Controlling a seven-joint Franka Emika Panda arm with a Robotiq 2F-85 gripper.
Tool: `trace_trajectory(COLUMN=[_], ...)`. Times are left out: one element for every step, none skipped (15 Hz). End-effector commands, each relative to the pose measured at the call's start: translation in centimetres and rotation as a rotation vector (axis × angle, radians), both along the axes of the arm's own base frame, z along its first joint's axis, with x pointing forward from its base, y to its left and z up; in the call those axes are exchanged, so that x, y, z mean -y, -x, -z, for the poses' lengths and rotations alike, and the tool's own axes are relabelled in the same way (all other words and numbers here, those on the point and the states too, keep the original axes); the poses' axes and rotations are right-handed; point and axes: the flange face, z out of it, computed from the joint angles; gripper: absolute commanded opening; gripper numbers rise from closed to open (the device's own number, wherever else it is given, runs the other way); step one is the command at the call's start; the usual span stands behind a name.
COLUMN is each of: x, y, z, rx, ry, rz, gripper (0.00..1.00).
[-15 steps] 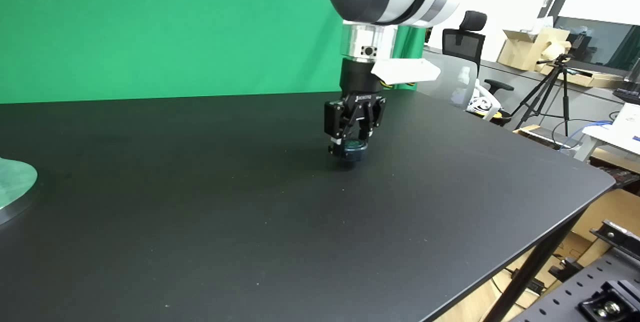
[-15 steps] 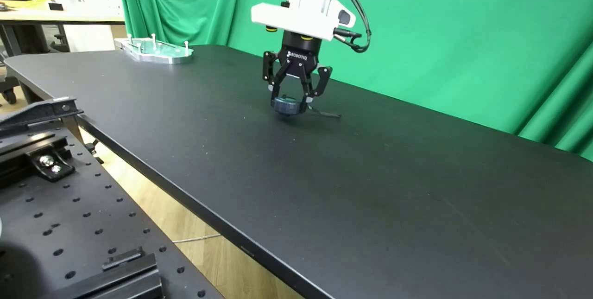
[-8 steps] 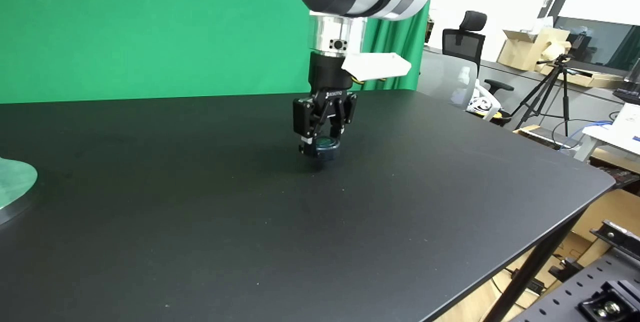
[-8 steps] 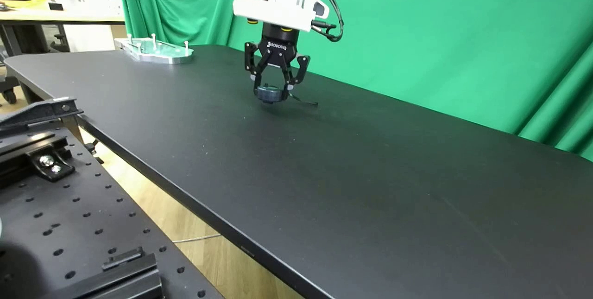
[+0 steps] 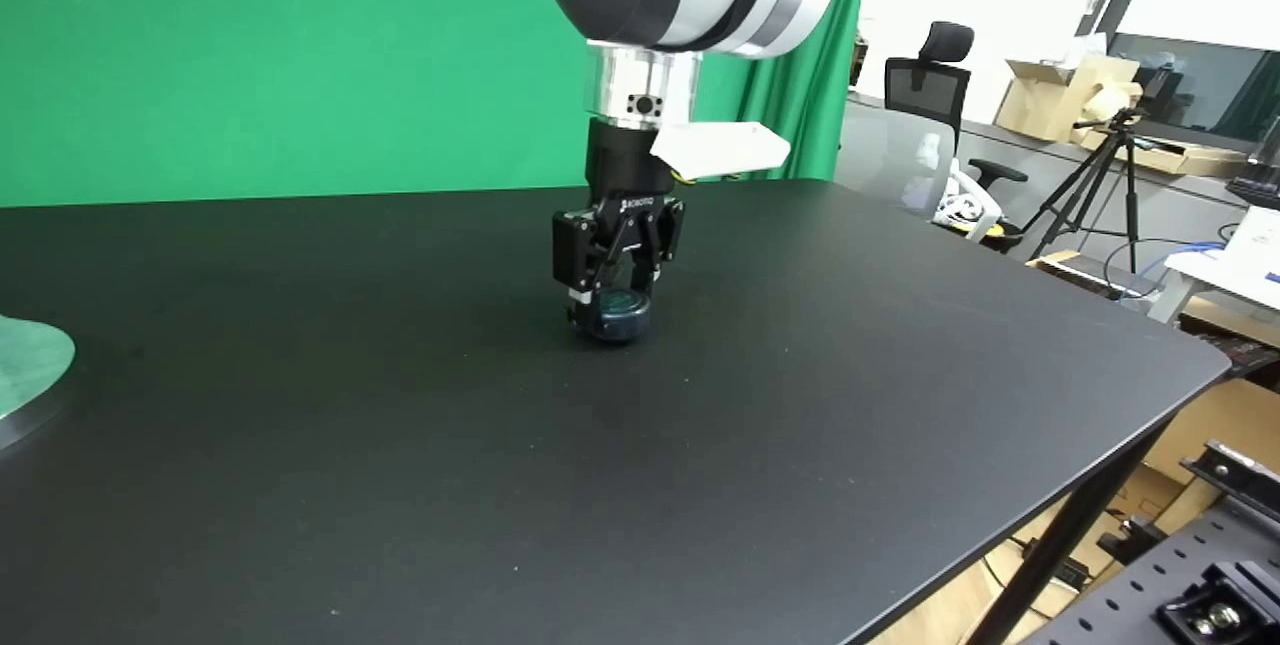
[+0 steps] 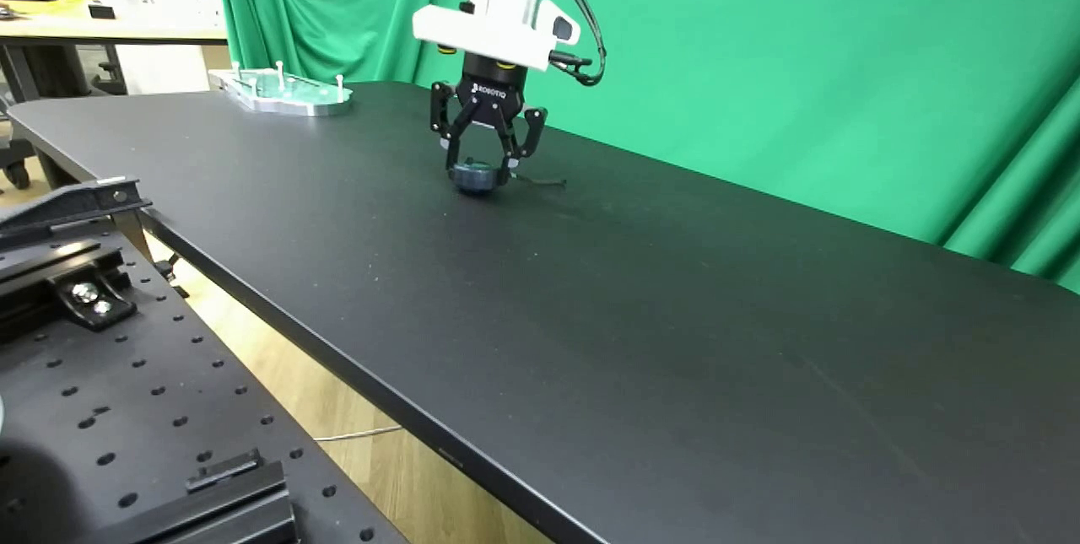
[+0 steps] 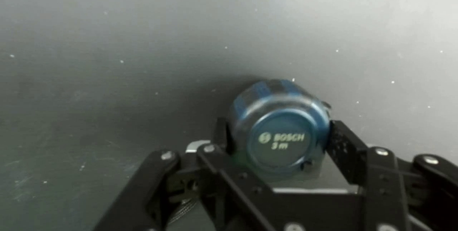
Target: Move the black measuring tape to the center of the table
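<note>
The black measuring tape point(image 7: 282, 141), dark blue-black and round with a BOSCH label facing up, sits between both fingers of my gripper point(image 7: 279, 130) in the wrist view. Both fingers touch its sides. In both exterior views the gripper point(image 5: 611, 310) point(image 6: 477, 171) points straight down, shut on the tape point(image 5: 625, 317) point(image 6: 475, 179). The tape is at or just above the surface of the black table point(image 5: 640, 485) point(image 6: 641, 342); I cannot tell if it touches. A thin dark strap point(image 6: 544, 182) trails from the tape onto the table.
A pale green disc point(image 5: 32, 365) lies at the table's left edge in an exterior view. A clear greenish plate with upright posts point(image 6: 287, 95) stands at the far corner. A perforated black metal platform point(image 6: 169, 375) lies beside the table. A green curtain point(image 6: 759, 88) hangs behind.
My gripper has carried the tape to the left in both exterior views. In the last half second it has also come down closer to the table. The strap drags along.
</note>
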Motion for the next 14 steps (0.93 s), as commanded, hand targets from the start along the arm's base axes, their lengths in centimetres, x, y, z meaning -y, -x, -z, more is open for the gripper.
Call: trace_trajectory(x=[-2.4,-2.7,-3.1,-3.3,-3.6,-3.9,-4.1,-4.2,-4.3,-4.4,-4.4,-4.5,-4.5,-4.4], y=[-1.0,-1.3,-1.4,-1.5,-1.5,-1.6,-1.7,-1.8,-1.8,-1.8,-1.9,-2.0,-2.1,-2.1], z=[1.4,1.4,1.6,1.5,1.3,1.1,0.7,0.4,0.0,-0.3,-0.6,-0.8,-1.0,-1.1], rx=[0.007,0.011,0.014,0.020,0.028,0.036,0.045,0.057,0.075,0.087,0.104,0.115,0.128,0.135], ry=[-0.016,-0.013,-0.020,-0.018,-0.022,-0.025,-0.026,-0.026,-0.022,-0.019,-0.015,-0.013,-0.009,0.005], rz=[0.012,0.012,0.013,0.012,0.013,0.015,0.016,0.016,0.014,0.014,0.015,0.017,0.027,0.037], gripper=[1.00,1.00,1.00,1.00,1.00,1.00,1.00,1.00,1.00,1.00,1.00,1.00,1.00,1.00])
